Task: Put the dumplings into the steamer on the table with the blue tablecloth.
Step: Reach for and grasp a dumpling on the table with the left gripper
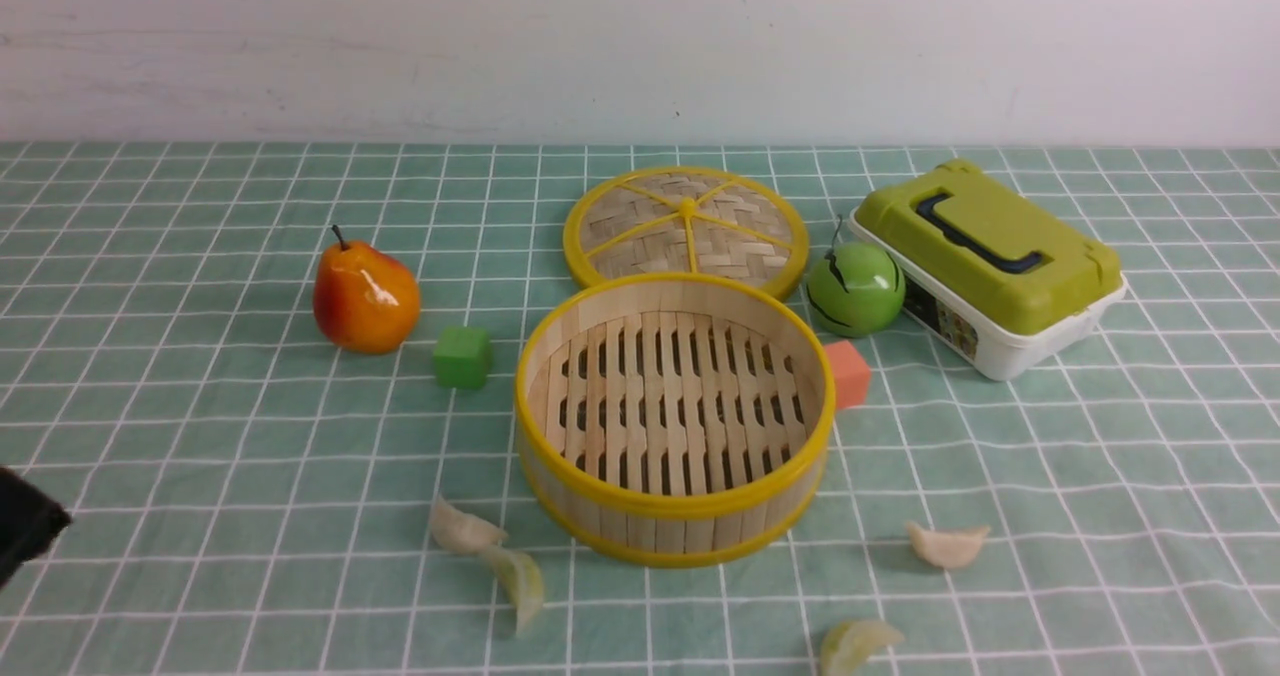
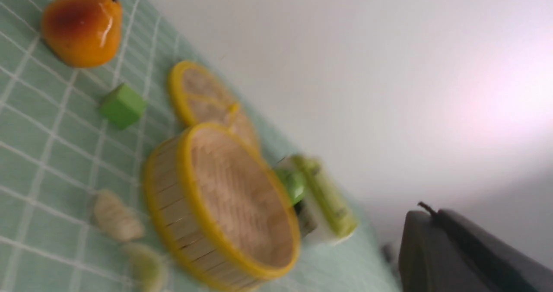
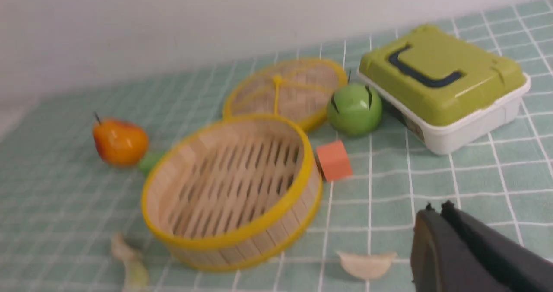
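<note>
Dumplings (image 1: pixel 462 530) lie on the blue tablecloth (image 1: pixel 200 436) in two pairs, all four outside the steamer (image 1: pixel 675 504), which sits in the middle of the front view with its slatted floor showing. At lower centre-left, the left cream-white dumpling (image 1: pixel 462 530) lies just beside the steamer's wall. The left yellow-green dumpling (image 1: pixel 522 581) is directly below it in the frame, so close that I cannot tell whether they touch. At lower right, the right cream-white dumpling (image 1: pixel 947 544) lies near the steamer but apart from it. The right yellow-green dumpling (image 1: pixel 857 644) lies by the bottom edge, well clear of its partner.

Above the steamer in the frame, the flat woven lid (image 1: pixel 686 224) lies on the cloth, its near edge hidden behind the steamer's far rim. An orange pear (image 1: pixel 365 298) stands at centre-left with a green cube (image 1: pixel 462 357) between it and the steamer. An orange cube (image 1: pixel 848 373) sits just beside the steamer's right wall. A green apple (image 1: pixel 855 288) rests above it, against a white box with a green lid (image 1: pixel 985 256) at upper right.

The left gripper (image 2: pixel 425 210) has its dark fingers pressed together, holding nothing. The right gripper (image 3: pixel 436 207) is likewise closed and empty. A dark piece of the left arm (image 1: pixel 25 521) shows at the lower-left edge of the front view.
</note>
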Motion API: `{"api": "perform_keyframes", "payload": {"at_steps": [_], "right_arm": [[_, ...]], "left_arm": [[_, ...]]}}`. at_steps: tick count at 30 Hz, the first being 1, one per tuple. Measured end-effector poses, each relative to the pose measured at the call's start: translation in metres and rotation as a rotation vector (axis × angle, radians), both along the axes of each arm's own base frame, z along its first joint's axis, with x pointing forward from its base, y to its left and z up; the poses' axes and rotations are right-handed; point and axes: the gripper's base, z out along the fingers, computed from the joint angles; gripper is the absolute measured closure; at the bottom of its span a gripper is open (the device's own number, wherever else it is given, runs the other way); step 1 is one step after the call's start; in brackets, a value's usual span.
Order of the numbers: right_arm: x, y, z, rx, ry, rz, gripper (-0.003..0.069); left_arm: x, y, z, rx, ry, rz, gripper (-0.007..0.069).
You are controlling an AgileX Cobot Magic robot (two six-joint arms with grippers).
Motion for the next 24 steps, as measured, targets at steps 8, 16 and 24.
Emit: {"api": "perform_keyframes", "payload": {"at_steps": [8, 16, 24], "right_arm": [[0.053, 0.043, 0.01, -0.345, 0.364, 0.442, 0.0679], [0.048, 0.07, -0.001, -0.522, 0.46, 0.63, 0.0679], [0.044, 0.067, 0.004, -0.53, 0.436, 0.624, 0.0676]], "left_arm": [[0.06, 0.001, 0.014, 0.535, 0.587, -0.291, 0.0638], [0.111, -0.013, -0.006, 0.703, 0.79, -0.436, 0.0635], [0.157, -0.069, -0.024, 0.82, 0.851, -0.467, 0.0442]]}}
